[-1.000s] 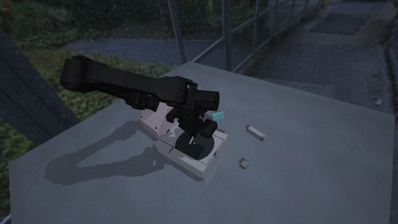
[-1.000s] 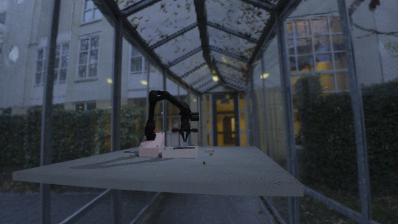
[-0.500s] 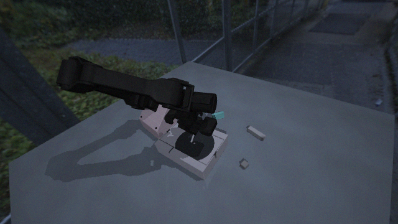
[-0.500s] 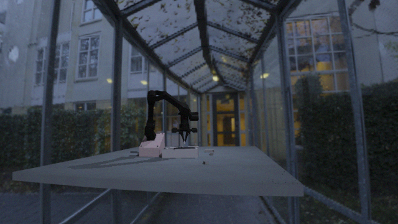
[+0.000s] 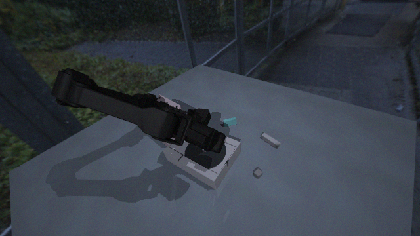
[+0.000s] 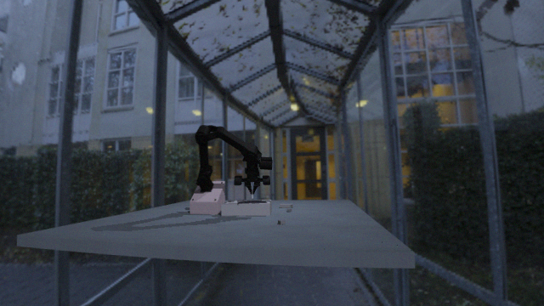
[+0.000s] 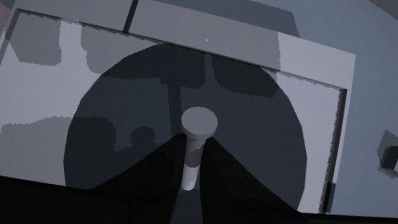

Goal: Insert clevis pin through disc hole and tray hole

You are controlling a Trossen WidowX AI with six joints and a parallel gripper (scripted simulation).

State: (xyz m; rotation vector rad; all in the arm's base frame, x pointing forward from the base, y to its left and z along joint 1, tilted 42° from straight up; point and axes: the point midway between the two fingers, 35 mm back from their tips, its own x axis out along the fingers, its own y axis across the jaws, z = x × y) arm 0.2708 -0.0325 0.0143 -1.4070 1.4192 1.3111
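While the pin is held, alignment is to be proved first

Since the steel pin (image 6: 252,196) (image 7: 199,122) is clamped by the tool (image 5: 211,145) (image 6: 252,191) (image 7: 194,144) above the disc (image 5: 213,160) (image 6: 254,201) (image 7: 250,125) in the tray (image 5: 197,171) (image 6: 246,209) (image 7: 317,61), its shank should be kept upright, centred over both holes, and lowered gently; hole alignment cannot be confirmed.

Glass-roofed outdoor walkway (image 6: 276,47); hedges (image 6: 463,157); lit door (image 6: 308,163); building windows (image 6: 121,76).
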